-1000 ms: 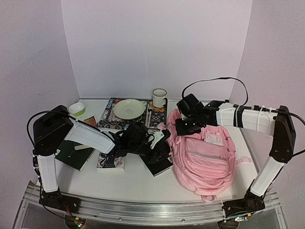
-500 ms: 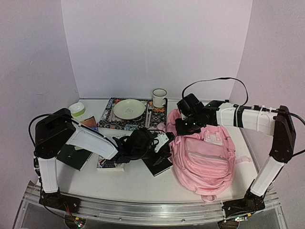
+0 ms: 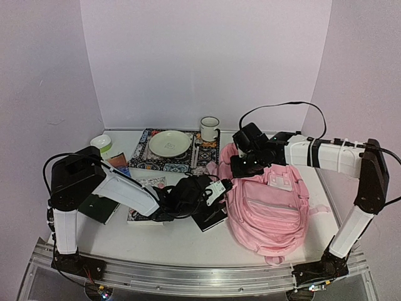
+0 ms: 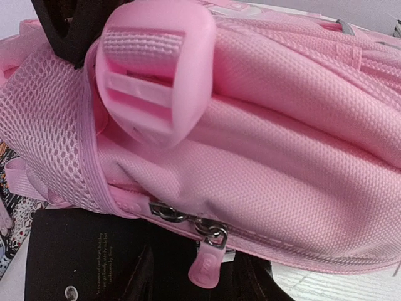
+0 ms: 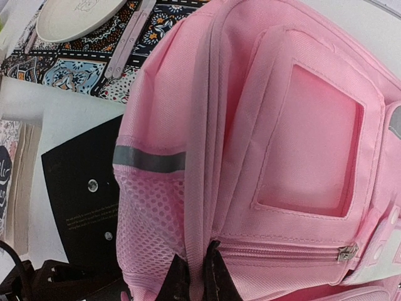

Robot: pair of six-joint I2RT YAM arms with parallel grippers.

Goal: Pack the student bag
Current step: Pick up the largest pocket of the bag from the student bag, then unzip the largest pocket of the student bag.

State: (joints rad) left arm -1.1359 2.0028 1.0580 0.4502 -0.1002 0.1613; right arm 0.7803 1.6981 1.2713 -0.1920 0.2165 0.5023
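The pink student bag [image 3: 270, 204] lies flat at the right of the table and fills the left wrist view [image 4: 282, 157]. My left gripper [image 3: 217, 189] is at the bag's left side, open. Its fingers [image 4: 141, 279] stand either side of a pink zip pull [image 4: 207, 266] that hangs below two metal sliders [image 4: 216, 235]; I cannot tell if they touch it. My right gripper [image 3: 242, 165] is at the bag's top left, shut on a raised fold of the bag's fabric [image 5: 210, 207] beside the front pocket [image 5: 313, 144].
A black notebook [image 3: 210, 217] lies partly under the bag's left edge and shows in the right wrist view [image 5: 81, 188]. A patterned book [image 3: 145, 213] and a dark green book [image 3: 97, 207] lie further left. A plate [image 3: 169, 143] on a placemat [image 3: 145, 160], a mug [image 3: 209, 128] and a small bowl [image 3: 100, 143] stand behind.
My left gripper has moved right and nearer, from over the black notebook up to the bag's side. The right arm and the bag have not moved.
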